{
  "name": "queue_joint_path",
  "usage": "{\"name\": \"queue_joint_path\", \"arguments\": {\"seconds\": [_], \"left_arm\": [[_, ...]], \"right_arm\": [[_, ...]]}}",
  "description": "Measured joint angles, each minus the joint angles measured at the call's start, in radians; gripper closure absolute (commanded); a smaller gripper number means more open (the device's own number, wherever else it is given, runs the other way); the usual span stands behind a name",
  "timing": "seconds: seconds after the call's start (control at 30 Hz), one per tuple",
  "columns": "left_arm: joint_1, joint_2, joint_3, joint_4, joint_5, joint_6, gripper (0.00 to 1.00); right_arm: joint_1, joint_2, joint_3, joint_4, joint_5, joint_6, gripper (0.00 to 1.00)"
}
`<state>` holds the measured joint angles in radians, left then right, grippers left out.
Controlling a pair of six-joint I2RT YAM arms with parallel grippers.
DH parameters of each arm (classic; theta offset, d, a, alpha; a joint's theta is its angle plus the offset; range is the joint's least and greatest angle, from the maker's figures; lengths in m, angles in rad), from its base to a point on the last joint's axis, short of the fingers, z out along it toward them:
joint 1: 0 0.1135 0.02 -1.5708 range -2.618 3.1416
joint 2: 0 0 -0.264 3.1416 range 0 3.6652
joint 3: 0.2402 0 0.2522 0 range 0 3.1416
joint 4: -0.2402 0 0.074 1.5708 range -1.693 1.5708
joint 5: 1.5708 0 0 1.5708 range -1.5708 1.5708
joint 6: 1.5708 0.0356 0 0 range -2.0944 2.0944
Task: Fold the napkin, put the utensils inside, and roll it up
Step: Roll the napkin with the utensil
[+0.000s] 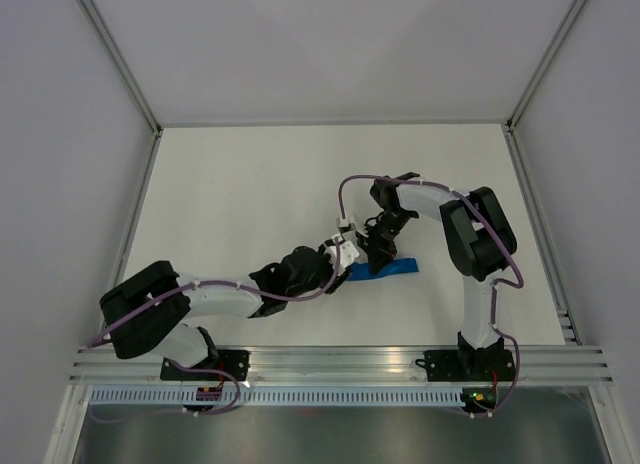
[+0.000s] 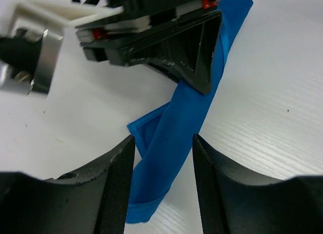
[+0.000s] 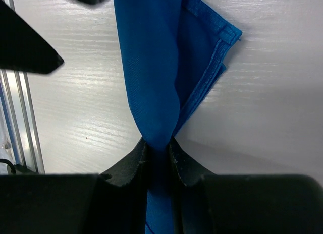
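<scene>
1. Where the flat white tabletop point(image 1: 250, 184) ends, silvery aluminium frame rails point(image 1: 340, 360) border it, and plain grey wall panels point(image 1: 60, 134) rise on the left, far and right sides.
2. A thin, bright blue cloth napkin point(image 1: 392, 269), gathered into a narrow roll, lies on the tabletop.
3. Beyond the napkin and to its left the bare surface runs wide. The rails on its near and right sides are closer, though still apart from it.
4. Seen from above, the napkin's long axis runs nearly across the table, with its right end slightly farther from the arm bases than its left end.
5. A loose hemmed corner sticks out from the side of the roll in both wrist views.
6. At the napkin's left end, the black two-finger left gripper point(image 2: 162, 140) is above the roll with its jaws apart, not yet around it. The pads do not press the cloth.
7. Just right of that on the napkin, the black two-finger right gripper point(image 3: 159, 145) is pinched tight on the bunched cloth, which fans out wider beyond the fingertips.
</scene>
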<state>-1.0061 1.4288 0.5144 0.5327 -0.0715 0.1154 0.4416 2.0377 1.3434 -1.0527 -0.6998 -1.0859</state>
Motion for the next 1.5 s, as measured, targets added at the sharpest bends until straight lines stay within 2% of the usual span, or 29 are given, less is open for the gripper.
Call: {"name": "queue_joint_path", "arguments": {"seconds": [0.37,0.73,0.93,1.03,1.17,1.2,1.3,1.5], "left_arm": [[-0.146,0.241,0.192,-0.093,-0.091,0.277,0.43],[-0.157,0.364,0.266,-0.118,-0.163,0.425,0.44],[-0.15,0.381,0.32,-0.203,-0.143,0.433,0.58],[-0.13,0.394,0.372,-0.287,-0.101,0.433,0.73],[-0.109,0.406,0.432,-0.391,-0.038,0.432,0.85],[-0.104,0.409,0.444,-0.412,-0.022,0.432,0.86],[-0.092,0.42,0.478,-0.463,0.024,0.431,0.88],[-0.079,0.434,0.521,-0.533,0.11,0.42,0.9]], "right_arm": [[-0.007,0.053,0.059,-0.061,-0.012,0.007,0.85],[-0.011,0.07,0.076,-0.082,-0.016,0.007,0.85],[-0.011,0.077,0.082,-0.092,-0.018,0.004,0.85],[-0.012,0.084,0.087,-0.103,-0.021,0.004,0.83],[-0.014,0.089,0.093,-0.112,-0.019,0.003,0.73],[-0.014,0.089,0.093,-0.114,-0.018,0.003,0.66],[-0.014,0.089,0.095,-0.131,-0.02,0.004,0.54],[-0.029,0.084,0.103,-0.166,-0.019,0.007,0.39]]}}
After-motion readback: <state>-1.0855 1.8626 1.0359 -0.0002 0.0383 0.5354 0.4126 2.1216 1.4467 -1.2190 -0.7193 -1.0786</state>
